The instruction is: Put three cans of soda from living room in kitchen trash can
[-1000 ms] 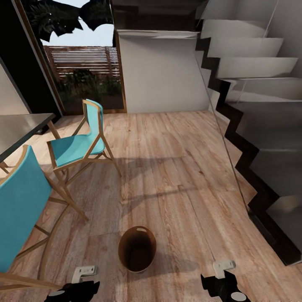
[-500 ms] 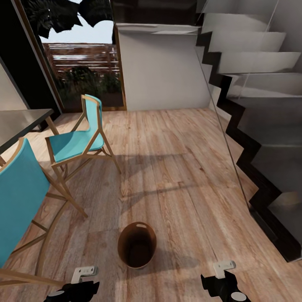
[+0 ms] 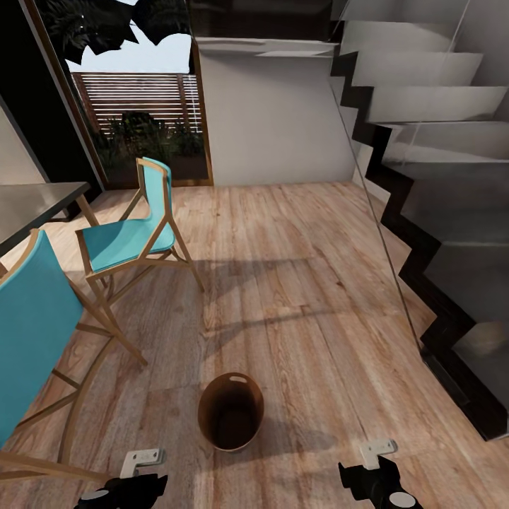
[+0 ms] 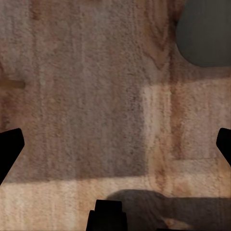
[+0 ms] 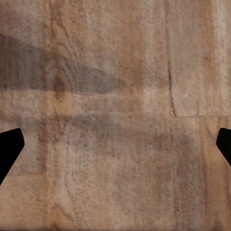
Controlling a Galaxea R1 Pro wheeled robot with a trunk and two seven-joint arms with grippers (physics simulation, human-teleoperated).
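In our head view the tash can [image 3: 231, 412] stands upright on the light wood floor [image 3: 297, 283] at about 6 o'clock, close in front of us and between our two arms. It is a round brown bin with a coppery rim, a dark inside, and a slot cut-out at its far rim. We cannot make out anything lying in its dark inside.

Our left gripper [image 4: 115, 144] points down at bare floor planks in the left wrist view. Its dark fingertips [image 4: 10, 147] show at opposite edges of that picture, spread wide apart with nothing between them. Our right gripper [image 5: 115, 144] likewise faces bare wood, its fingertips [image 5: 9, 149] at the far edges, fully parted and holding nothing. In the head view the black ends of both arms show at 7 and 5 o'clock, either side of the bin and apart from it.

Two turquoise chairs with wooden frames stand at our 9 to 10 o'clock: the nearer chair [image 3: 32, 332] close at the left edge, the farther chair [image 3: 131, 237] beyond it. A dark tabletop [image 3: 32, 205] lies beside them at 10 o'clock. A glass door [image 3: 134, 106] with a slatted fence outside is at 11 o'clock. A dark-edged staircase [image 3: 431, 162] climbs at 2 o'clock.
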